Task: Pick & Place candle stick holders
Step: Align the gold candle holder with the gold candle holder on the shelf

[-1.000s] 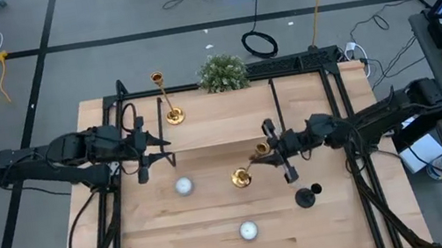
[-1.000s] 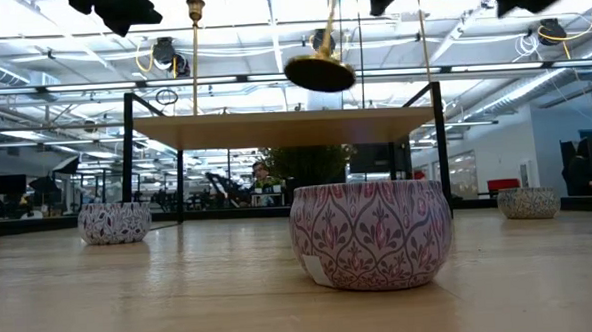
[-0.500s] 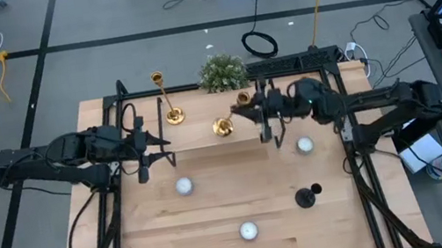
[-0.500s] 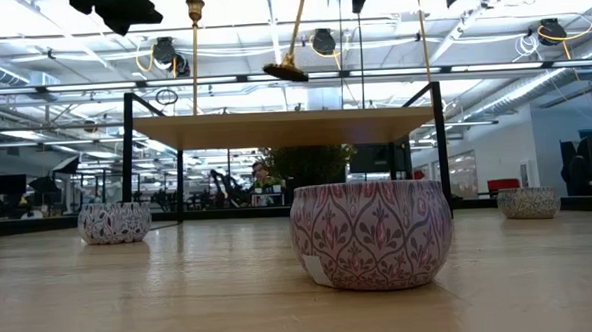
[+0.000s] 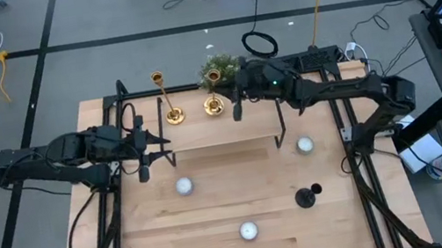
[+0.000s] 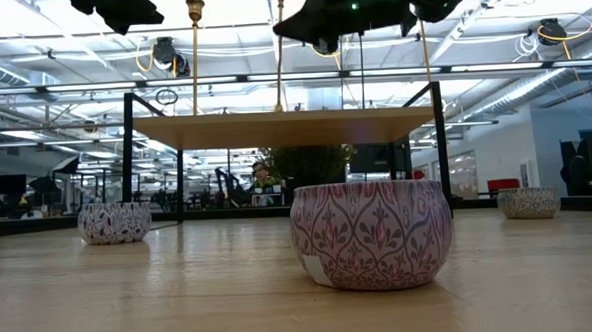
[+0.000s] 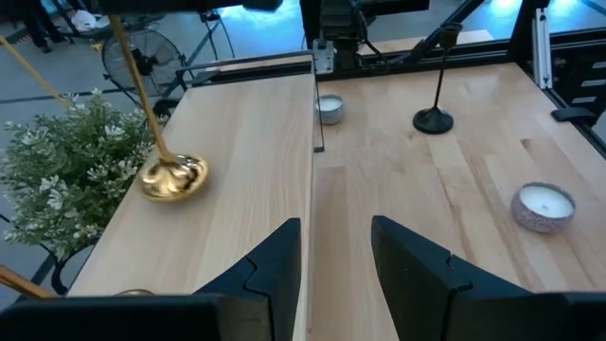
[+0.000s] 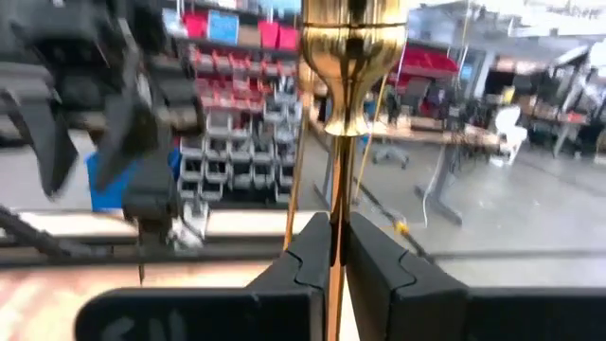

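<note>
One gold candlestick (image 5: 168,98) stands by its round base on the raised wooden shelf (image 5: 196,132) at the table's far side. My right gripper (image 5: 224,95) is shut on the second gold candlestick (image 5: 213,91) just right of the first, in front of the green plant (image 5: 222,70). Its base (image 7: 175,177) is at the shelf top. The short black holder (image 5: 306,197) stands on the table at the near right. My left gripper (image 7: 336,251) is open and empty, over the shelf's near edge at the left. My right gripper pinches the gold candlestick's thin stem (image 8: 337,248) between its two fingers, below the top cup (image 8: 352,57). The fingers come about level from the table's right side and lie across the stem. The candlestick stands nearly upright, and its base looks set on the shelf top.
Three patterned candle tins are on the table: one at mid left (image 5: 183,185), one near the front (image 5: 248,230), one at the right (image 5: 303,144). Black frame posts (image 5: 277,115) carry the shelf. The plant is close behind the held candlestick.
My right gripper has carried the gold candlestick from mid-table toward the far edge and leftward, above the shelf. The candlestick has turned from tilted to nearly upright and has come down to the shelf beside the first one.
</note>
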You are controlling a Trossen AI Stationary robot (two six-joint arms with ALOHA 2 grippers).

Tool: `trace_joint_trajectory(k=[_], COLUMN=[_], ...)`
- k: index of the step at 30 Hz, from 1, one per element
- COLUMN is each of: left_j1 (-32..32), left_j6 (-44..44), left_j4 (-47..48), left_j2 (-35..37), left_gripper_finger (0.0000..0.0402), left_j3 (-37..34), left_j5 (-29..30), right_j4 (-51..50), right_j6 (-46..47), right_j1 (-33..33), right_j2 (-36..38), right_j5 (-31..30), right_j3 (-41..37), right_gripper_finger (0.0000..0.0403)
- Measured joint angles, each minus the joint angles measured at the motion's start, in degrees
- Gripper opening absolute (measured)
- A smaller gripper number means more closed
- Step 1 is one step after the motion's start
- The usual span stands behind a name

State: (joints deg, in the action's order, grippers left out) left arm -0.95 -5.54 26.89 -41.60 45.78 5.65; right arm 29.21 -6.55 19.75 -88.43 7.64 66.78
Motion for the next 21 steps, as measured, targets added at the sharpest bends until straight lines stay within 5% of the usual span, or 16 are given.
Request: trace_joint_trajectory(k=[21], left_j1=[-0.04], left_j6=[0.23], left_j4=[0.0], left_j2=[-0.01], left_gripper_finger=[0.0136], left_j3=[0.0], left_j5=[0.02], right_j4=[0.18], right_j6=[2.76], right_j1=[0.92], right_j2=[-2.44], right_j5=[0.11], right_j3=[0.05], right_gripper_finger=[0.0021])
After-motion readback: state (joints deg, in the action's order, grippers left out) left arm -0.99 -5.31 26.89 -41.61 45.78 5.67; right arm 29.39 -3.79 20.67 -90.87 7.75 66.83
